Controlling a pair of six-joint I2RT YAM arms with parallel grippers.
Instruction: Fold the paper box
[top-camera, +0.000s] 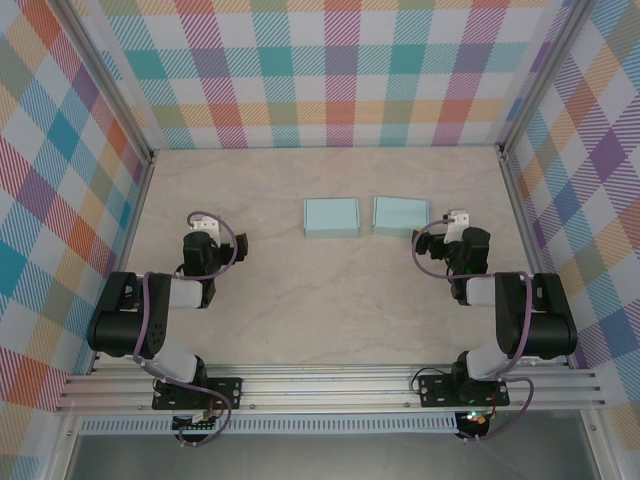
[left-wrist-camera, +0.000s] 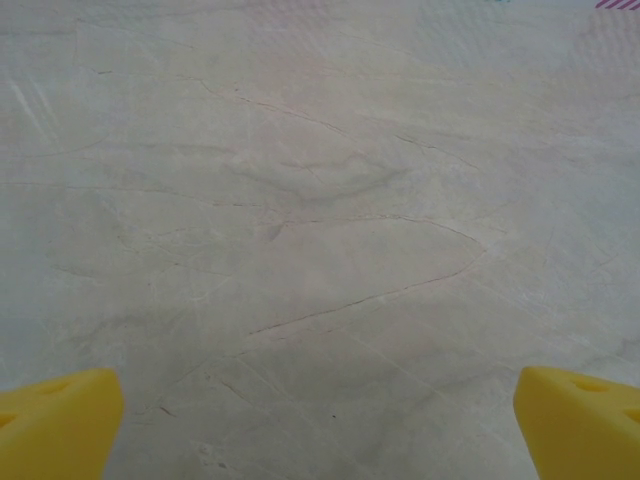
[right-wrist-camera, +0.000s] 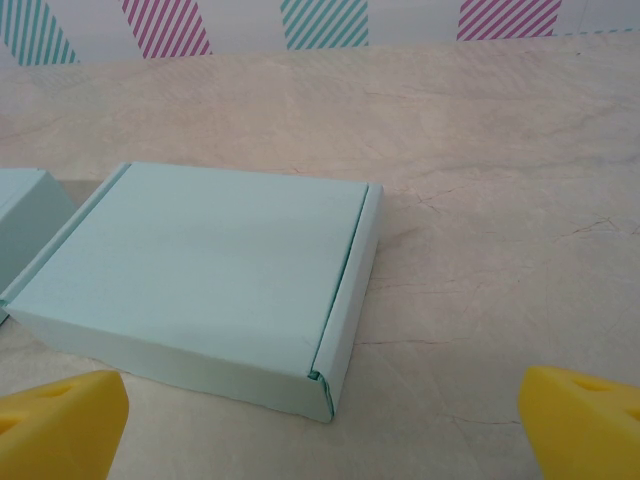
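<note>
Looking past the right pincer (right-wrist-camera: 320, 425), released wide, we see the paper box (right-wrist-camera: 200, 270) just ahead and left of it on the worktop (right-wrist-camera: 500, 200). We judge it light, thin, easy to dent; better take its near side edge. The left pincer (left-wrist-camera: 320, 420) is released too.

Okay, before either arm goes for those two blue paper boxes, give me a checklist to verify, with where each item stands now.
1. The left gripper is open and empty: ok, jaws wide apart over bare table.
2. The right gripper is open and empty: ok.
3. The right box lies before the right gripper: ok, just ahead, left of centre.
4. The boxes are apart: ok, a gap separates the left box from the right box.
5. The right box needs folding: not ok, its lid looks already shut.
6. The left box needs folding: cannot tell from above.
</note>
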